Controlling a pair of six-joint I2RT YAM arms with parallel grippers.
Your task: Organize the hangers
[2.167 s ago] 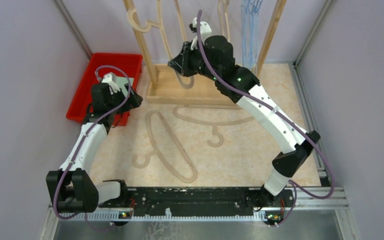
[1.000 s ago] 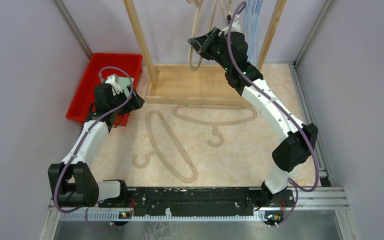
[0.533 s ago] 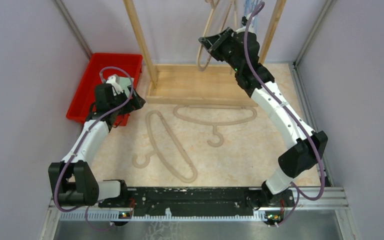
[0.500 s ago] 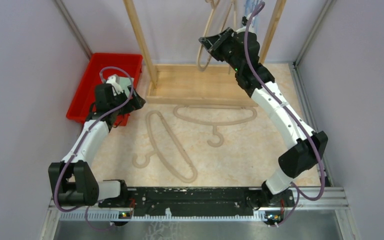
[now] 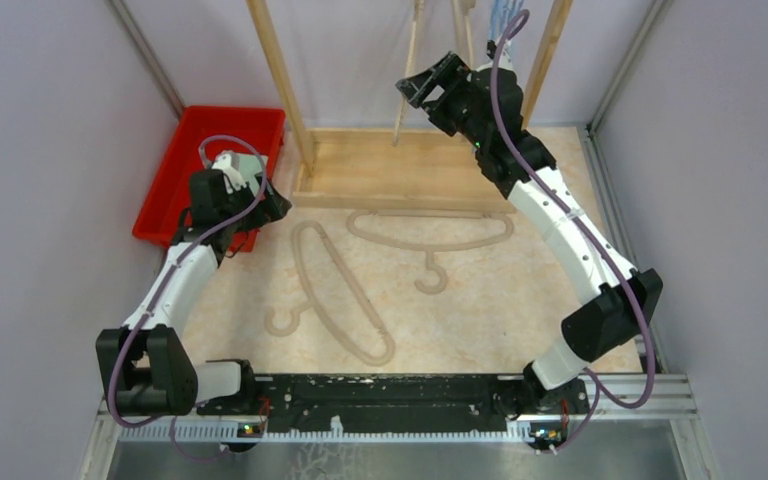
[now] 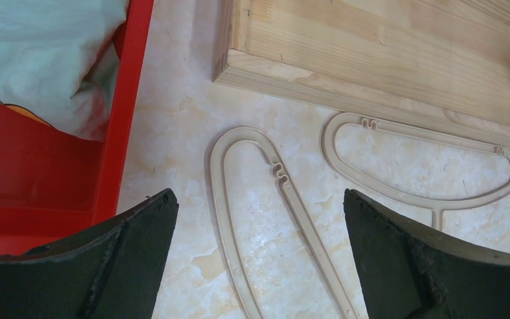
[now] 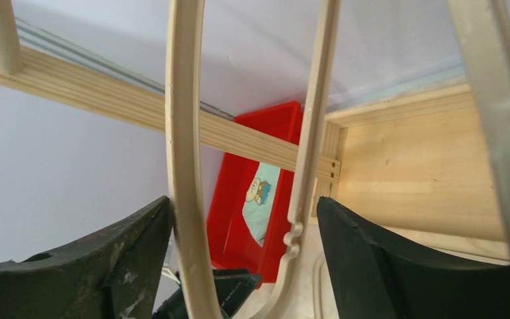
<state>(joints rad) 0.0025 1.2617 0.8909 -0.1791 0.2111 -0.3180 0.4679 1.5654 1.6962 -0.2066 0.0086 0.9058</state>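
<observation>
While two beige hangers wait on the bench, a third hanger hangs racked, right tool parted around it, left tool agape.

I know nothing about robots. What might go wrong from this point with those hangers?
1. The right gripper has its jaws open around the hanging beige hanger. Backing out carelessly might snag it and pull it off the wooden rack. Its hook is out of view.
2. Two beige hangers lie flat on the table, so they are probably awkward to pinch and may slip.
3. The left gripper hovers open beside the red bin and could clip its rim.
</observation>
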